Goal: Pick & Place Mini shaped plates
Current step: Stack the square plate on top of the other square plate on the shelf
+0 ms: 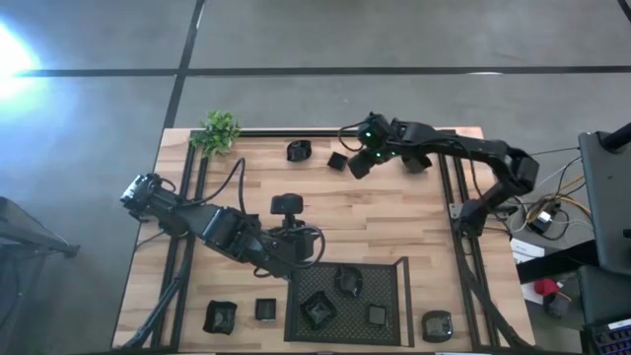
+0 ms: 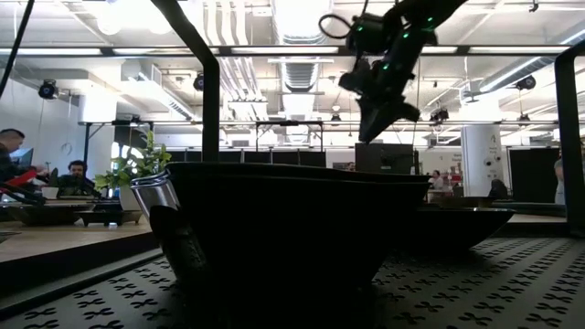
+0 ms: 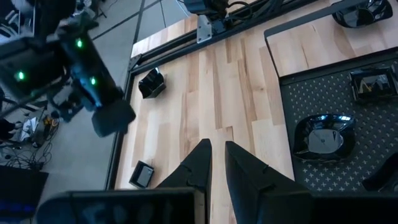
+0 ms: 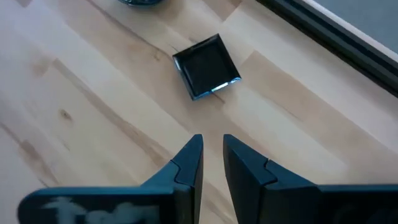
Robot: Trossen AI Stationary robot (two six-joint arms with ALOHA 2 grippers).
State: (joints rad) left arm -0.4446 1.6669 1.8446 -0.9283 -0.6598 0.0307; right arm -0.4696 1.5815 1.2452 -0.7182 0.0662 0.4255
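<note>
Looming closest to the low camera, a dark glossy dish [image 2: 292,228] sits on the mesh tray [image 1: 389,330], one of three mini shaped plates already gathered there: a large angular one [image 1: 318,310], a rounded one [image 1: 348,281] and a small square one [image 1: 377,315].

Roughly a third of the job looks done. Still out on the tabletop [image 1: 394,212] are a plate at 12 o'clock [image 1: 299,151], a small square plate [image 1: 337,160] beside it, another partly hidden under the right arm near 1 o'clock [image 1: 416,163], two at 7 o'clock [image 1: 220,316] [image 1: 265,310] and one at 5 o'clock just outside the tray [image 1: 436,324]. A small green plant [image 1: 218,131] stands at 11 o'clock.

Right gripper [image 4: 211,152] hovers above the square plate [image 4: 206,66] at the 12 o'clock edge, empty, its fingers drawn nearly together with only a narrow gap; it would seem to need to spread before any pickup. Left gripper [image 3: 217,155] hangs over bare wood beside the tray, also empty and almost pinched shut, with tray dishes [image 3: 323,134] visible alongside.

Six plates appear left to move.
</note>
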